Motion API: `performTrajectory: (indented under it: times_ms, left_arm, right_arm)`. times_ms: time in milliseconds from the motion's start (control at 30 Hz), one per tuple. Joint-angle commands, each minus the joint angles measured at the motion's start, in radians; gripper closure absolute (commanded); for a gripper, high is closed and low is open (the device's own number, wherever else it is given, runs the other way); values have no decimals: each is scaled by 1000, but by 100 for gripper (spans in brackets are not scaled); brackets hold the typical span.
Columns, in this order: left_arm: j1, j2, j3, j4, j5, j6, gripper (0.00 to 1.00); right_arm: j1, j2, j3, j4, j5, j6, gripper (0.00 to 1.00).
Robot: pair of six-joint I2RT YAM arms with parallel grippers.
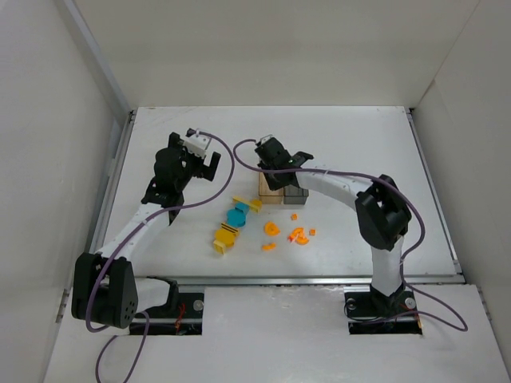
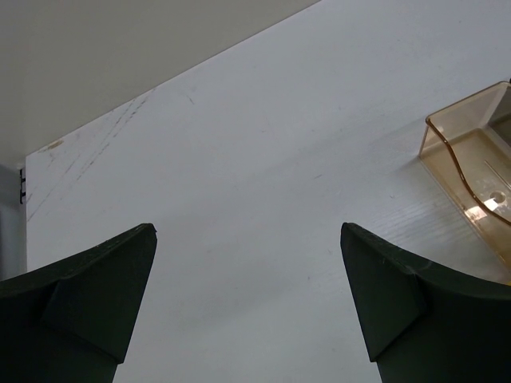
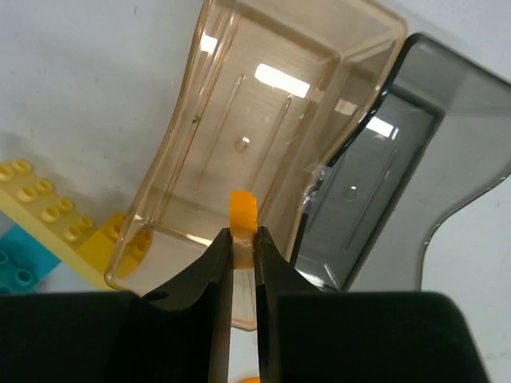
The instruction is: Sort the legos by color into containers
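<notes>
- The right gripper (image 3: 242, 236) is clamped on a small orange lego (image 3: 242, 209), poised over the amber box (image 3: 267, 120) close to one end wall.
- Release only with the piece inside the amber walls. The grey box (image 3: 375, 175) adjoins on the right, so avoid drifting that way.
- Part the fingers gently so it drops straight.
- The left gripper (image 2: 247, 230), jaws wide apart and empty, hovers over the table (image 2: 239, 144) left of the boxes.

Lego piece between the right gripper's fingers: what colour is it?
Orange. The lego piece shows best in the right wrist view.
</notes>
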Motion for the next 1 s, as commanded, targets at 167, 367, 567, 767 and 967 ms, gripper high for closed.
performTrajectory:
  times_ms: [167, 367, 567, 767, 967]
  left_arm:
    - [-4, -42, -9, 34, 26, -30, 1]
    - [-4, -42, -31, 34, 45, -11, 1]
    - [-4, -33, -31, 34, 69, -11, 1]
    - [-4, -33, -31, 34, 51, -11, 1]
    - [-4, -33, -40, 34, 51, -11, 1]
  right_arm:
    - [-17, -49, 68, 0, -7, -22, 45]
    - [-28, -117, 56, -25, 33, -22, 36]
    - [-40, -160, 19, 23, -58, -54, 40]
    - [-40, -72, 62, 12, -114, -54, 45]
    - [-40, -13, 99, 1, -136, -54, 56]
